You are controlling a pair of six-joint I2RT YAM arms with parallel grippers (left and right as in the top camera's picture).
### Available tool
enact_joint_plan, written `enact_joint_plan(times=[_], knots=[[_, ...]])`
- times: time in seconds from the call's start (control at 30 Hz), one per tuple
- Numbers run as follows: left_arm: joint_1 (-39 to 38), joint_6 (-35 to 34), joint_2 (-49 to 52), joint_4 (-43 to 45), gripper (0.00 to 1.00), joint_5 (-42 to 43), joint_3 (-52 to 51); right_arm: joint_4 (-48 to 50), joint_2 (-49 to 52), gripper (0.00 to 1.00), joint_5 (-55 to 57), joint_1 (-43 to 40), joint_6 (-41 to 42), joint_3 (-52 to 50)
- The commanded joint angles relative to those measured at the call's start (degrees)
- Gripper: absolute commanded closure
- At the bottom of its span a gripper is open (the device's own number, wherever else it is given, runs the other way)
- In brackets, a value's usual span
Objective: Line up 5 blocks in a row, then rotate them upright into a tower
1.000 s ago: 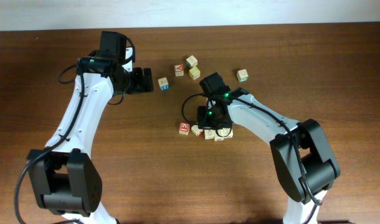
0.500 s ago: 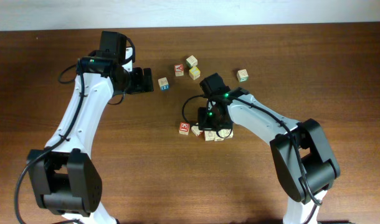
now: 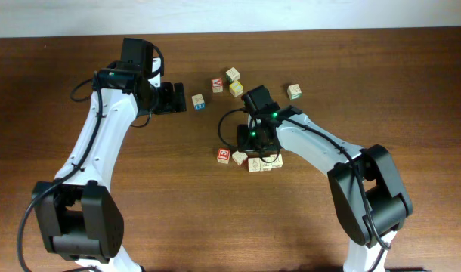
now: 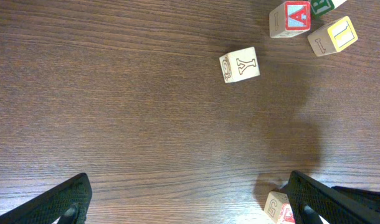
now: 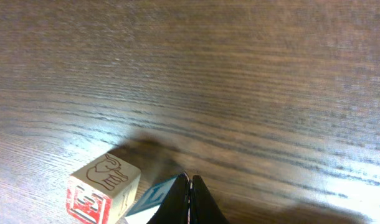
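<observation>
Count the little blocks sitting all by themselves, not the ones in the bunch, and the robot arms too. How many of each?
Blocks on their own: 5
Robot arms: 2
Total: 7

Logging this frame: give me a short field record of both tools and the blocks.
left tool: open, holding nothing, next to a loose block
right tool: shut, tips down at the row of blocks; contact unclear
row end: red-framed block
nearest the tips: blue-framed block
elsewhere: cluster of three blocks; single block
surface: wooden table
</observation>
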Motion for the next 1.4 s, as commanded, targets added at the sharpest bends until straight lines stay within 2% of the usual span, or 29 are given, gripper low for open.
enact_joint_plan(times=[0.0, 0.4, 0.57, 1.37], knots=[[-0.1, -0.7, 0.5, -0.1, 0.01, 0.6, 0.6, 0.8, 0.6, 0.95, 0.3, 0.8, -2.8, 1.3], [-0.1, -0.7, 0.5, -0.1, 0.01, 0.6, 0.6, 2.7, 0.6, 0.96, -7.0, 1.2, -12.0, 1.3], [-0.1, -0.7, 0.5, -0.1, 0.01, 0.6, 0.6, 3.2, 0.6, 0.96, -7.0, 2.4, -13.0, 1.3], [-0.1, -0.7, 0.5, -0.1, 0.01, 0.7, 0.6, -2.6, 0.6, 0.96, -8.5, 2.7, -7.2, 1.0]])
